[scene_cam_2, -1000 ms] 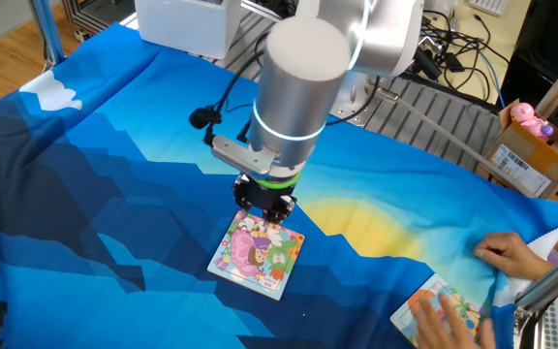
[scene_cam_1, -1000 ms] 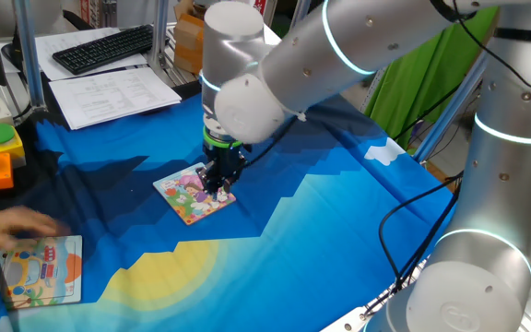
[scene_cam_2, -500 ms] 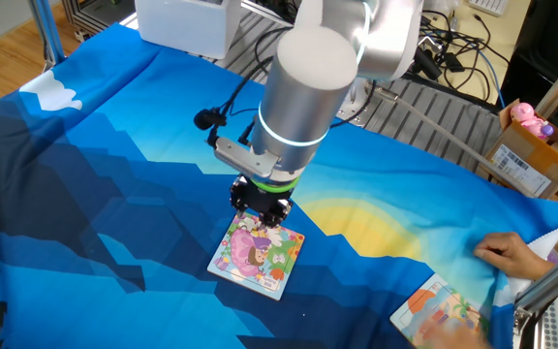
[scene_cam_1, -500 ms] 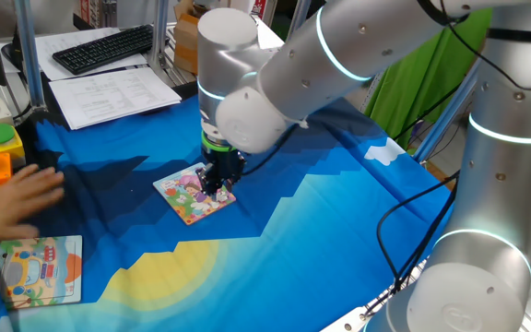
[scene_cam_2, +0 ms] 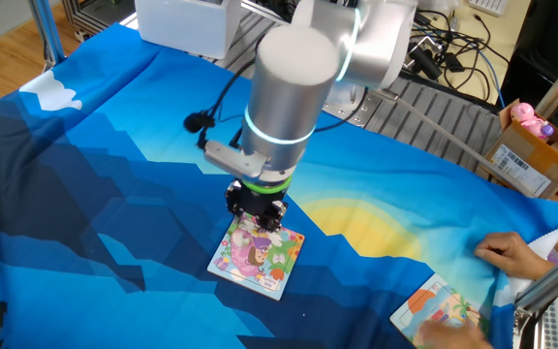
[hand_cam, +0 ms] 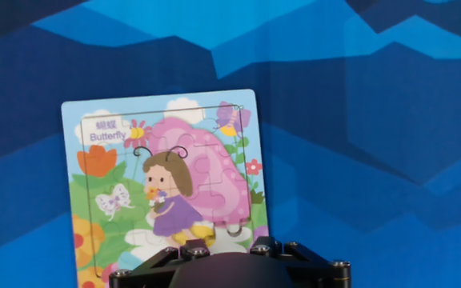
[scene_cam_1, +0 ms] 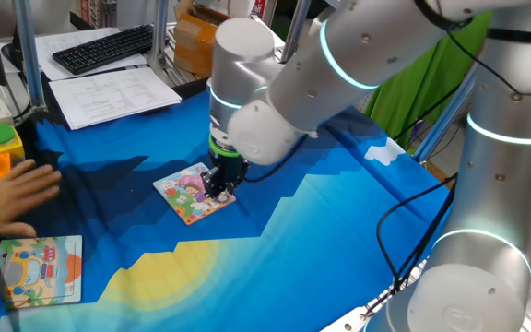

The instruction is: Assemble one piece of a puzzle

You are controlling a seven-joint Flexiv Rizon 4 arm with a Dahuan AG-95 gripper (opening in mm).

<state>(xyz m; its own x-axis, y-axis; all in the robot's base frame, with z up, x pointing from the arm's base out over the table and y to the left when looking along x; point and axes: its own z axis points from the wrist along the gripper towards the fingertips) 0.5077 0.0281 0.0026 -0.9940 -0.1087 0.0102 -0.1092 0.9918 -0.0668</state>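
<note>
Jaws of the gripper [scene_cam_1: 220, 192] point down over the puzzle [scene_cam_1: 194, 192], though whether they pinch the piece cannot be told; it is hidden. Left to right: a hand [scene_cam_1: 7, 198], a second board [scene_cam_1: 41, 269], then the puzzle on the blue-clothed surface [scene_cam_1: 321, 221]. Thin, stiff and light, such a piece likely needs an edge pinch

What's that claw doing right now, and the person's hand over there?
Gripper: down at the puzzle; partly open; whether it holds anything cannot be told.
Person's hand: raised by the second board, holding nothing.
</note>
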